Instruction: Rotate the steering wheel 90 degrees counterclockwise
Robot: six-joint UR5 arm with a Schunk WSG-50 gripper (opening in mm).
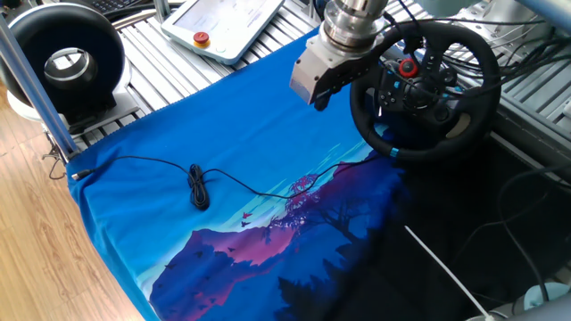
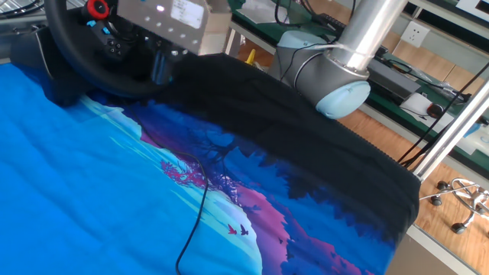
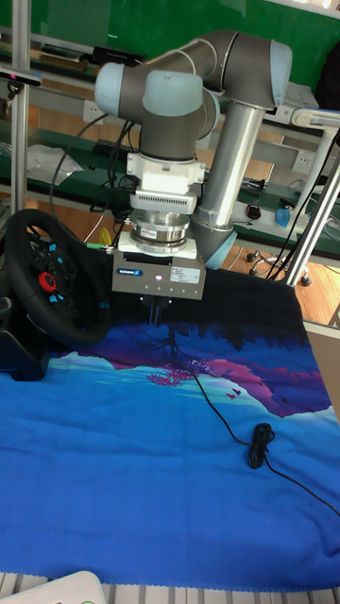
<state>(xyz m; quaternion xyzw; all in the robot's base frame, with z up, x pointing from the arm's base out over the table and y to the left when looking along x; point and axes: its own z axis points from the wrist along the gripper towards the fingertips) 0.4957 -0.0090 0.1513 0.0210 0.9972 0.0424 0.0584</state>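
The steering wheel (image 1: 426, 89) stands at the far right of the cloth, black padded rim, red dial on the hub, blue stripe at the rim's lower edge. It also shows at the left in the tall fixed view (image 3: 47, 278) and top left in the other fixed view (image 2: 72, 65). My gripper (image 1: 318, 96) hangs just beside the rim's outer left side, apart from it, pointing down at the cloth. In the tall fixed view the gripper (image 3: 158, 311) has its fingers together and holds nothing. In the other fixed view the gripper (image 2: 160, 67) sits in front of the wheel's rim.
A black cable (image 1: 198, 187) lies coiled on the blue printed cloth (image 1: 178, 134). A thick black ring device (image 1: 67, 58) and a metal post (image 1: 31, 80) stand far left, a white pendant (image 1: 223, 25) behind. The arm's elbow (image 2: 336, 84) hangs over the dark cloth side.
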